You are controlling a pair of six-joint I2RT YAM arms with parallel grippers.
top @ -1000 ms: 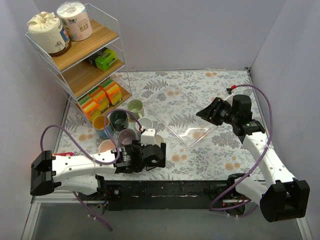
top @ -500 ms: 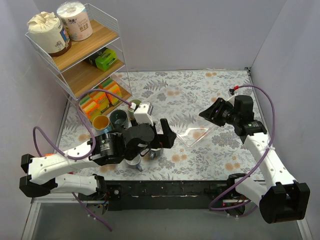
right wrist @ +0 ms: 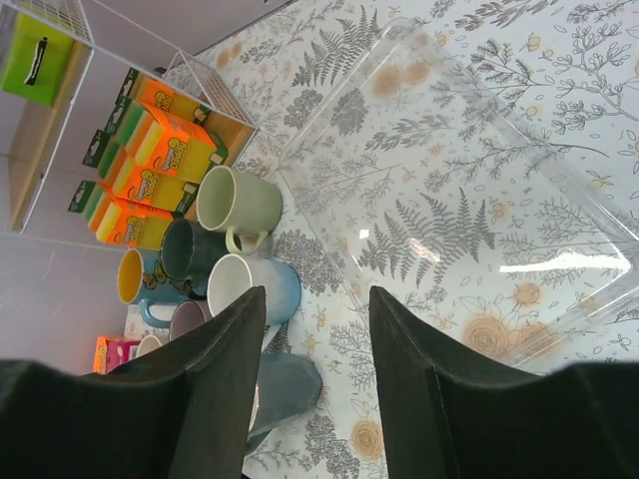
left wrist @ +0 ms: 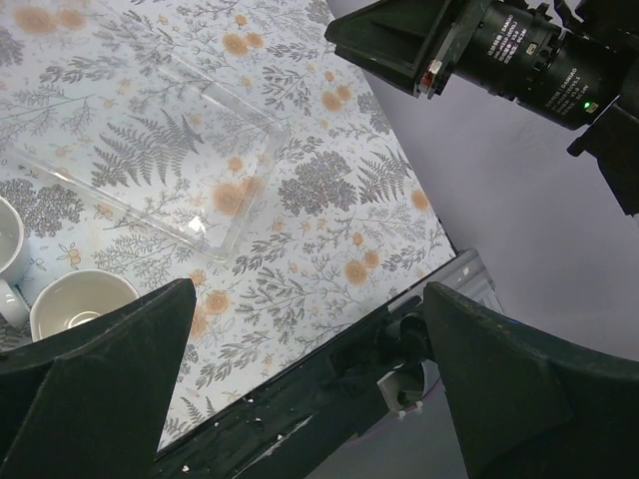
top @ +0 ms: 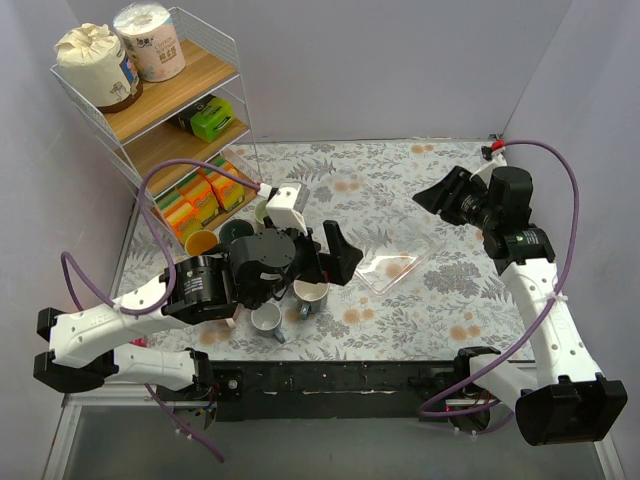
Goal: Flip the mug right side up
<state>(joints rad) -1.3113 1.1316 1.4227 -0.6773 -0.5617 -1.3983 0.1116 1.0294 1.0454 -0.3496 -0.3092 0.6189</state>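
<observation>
Several mugs stand bunched at the left of the table, every opening I can see facing up; none shows as upside down. A cream mug (top: 310,293) (left wrist: 80,304) and a white mug (top: 266,320) stand nearest the front. Behind them are a yellow mug (top: 200,242), a dark green mug (top: 235,232) (right wrist: 195,249), a pale green mug (right wrist: 240,205) and a blue mug (right wrist: 255,282). My left gripper (top: 325,258) (left wrist: 310,389) hangs open and empty above the cream mug. My right gripper (top: 437,195) (right wrist: 318,379) is raised at the far right, open and empty, pointing at the mugs.
A clear plastic tray (top: 390,265) (left wrist: 150,170) (right wrist: 469,200) lies mid-table between the arms. A white wire shelf rack (top: 170,130) stands at the back left with sponges (top: 200,195), a green box and paper rolls. Grey walls close in the table.
My left arm has risen from low near the front edge and swung back and right, uncovering the cream and white mugs. My right arm has lifted and drawn back right, jaws a little wider.
</observation>
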